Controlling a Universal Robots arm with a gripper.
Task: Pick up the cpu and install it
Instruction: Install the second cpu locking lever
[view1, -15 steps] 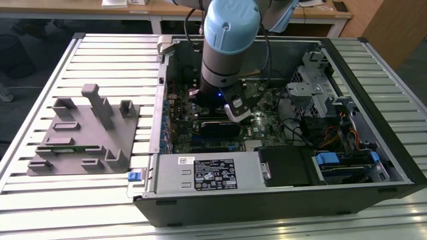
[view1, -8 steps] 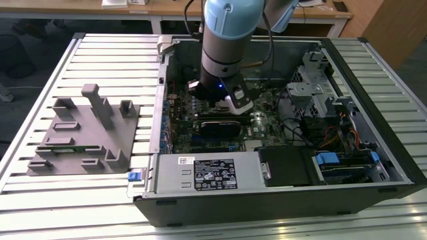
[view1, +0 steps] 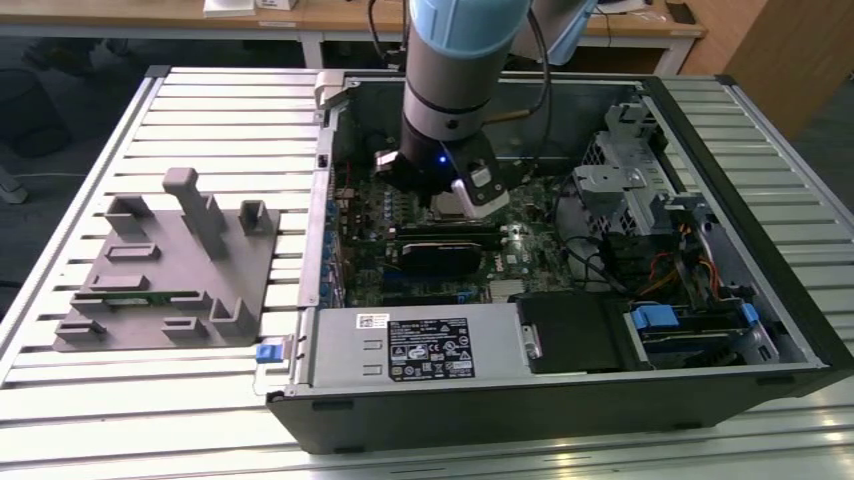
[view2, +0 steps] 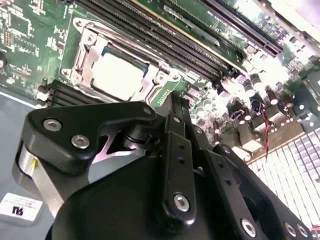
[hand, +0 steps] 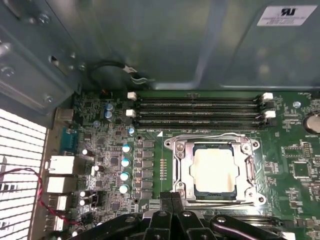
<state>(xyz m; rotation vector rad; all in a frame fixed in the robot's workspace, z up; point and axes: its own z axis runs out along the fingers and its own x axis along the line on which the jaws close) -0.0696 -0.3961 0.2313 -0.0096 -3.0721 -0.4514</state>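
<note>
Slatted metal tabletop (view1: 134, 140) carries the whole setup, with desks at the back of the room. Nearest in the exterior view sits the open computer case (view1: 561, 400), its power supply (view1: 414, 345) along the front edge; on the exterior view's left lies the grey tray (view1: 160, 290) with its upright posts. Deeper inside the case, the arm (view1: 461, 60) comes down over the motherboard (hand: 295, 160), wrist slightly tilted, with the gripper (hand: 171, 197) just above the board. Its fingers look pressed together with nothing between them, judging from the first wrist view. The cpu (hand: 214, 169) already lies inside the socket frame (hand: 215, 145), silvery top up, seemingly flat and square to the frame; it also shows in the second wrist view (view2: 117, 76). The frame looks clamped around it rather than open. My worry here: if the chip is not fully clamped, any sideways nudge from the closed fingertips could skew it on the contacts. The memory slots (hand: 200, 112) lie just beyond the socket.
</note>
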